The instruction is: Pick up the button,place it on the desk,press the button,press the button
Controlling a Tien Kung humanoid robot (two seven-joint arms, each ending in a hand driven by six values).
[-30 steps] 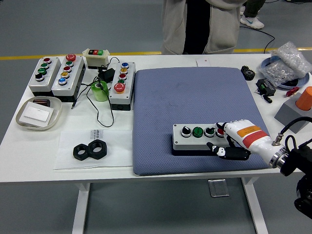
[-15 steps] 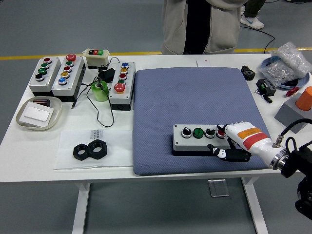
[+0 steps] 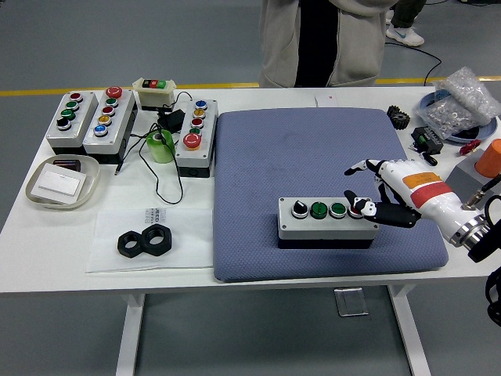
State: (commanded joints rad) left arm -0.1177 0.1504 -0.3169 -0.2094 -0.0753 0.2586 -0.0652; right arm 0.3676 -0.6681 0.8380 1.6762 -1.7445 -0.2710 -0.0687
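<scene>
Button box (image 3: 327,220) already sits flat on the blue mat (image 3: 313,157) — pickup and placing look done — and the right hand (image 3: 391,192) hovers at its right end, fingers loosely spread, holding nothing, lifting away from the box.

The right arm (image 3: 470,227) runs off the picture's right edge, so only the hand (image 3: 391,196) and forearm show. The hand's thumb covers the rightmost button on the box (image 3: 327,222); whether it touches cannot be told. The person (image 3: 325,43) is cut off at the top edge, torso only. The print on the paper (image 3: 149,235) under the nuts (image 3: 145,241) is too small to read. The bag (image 3: 462,102) and the orange block (image 3: 491,157) are clipped at the right edge.
</scene>
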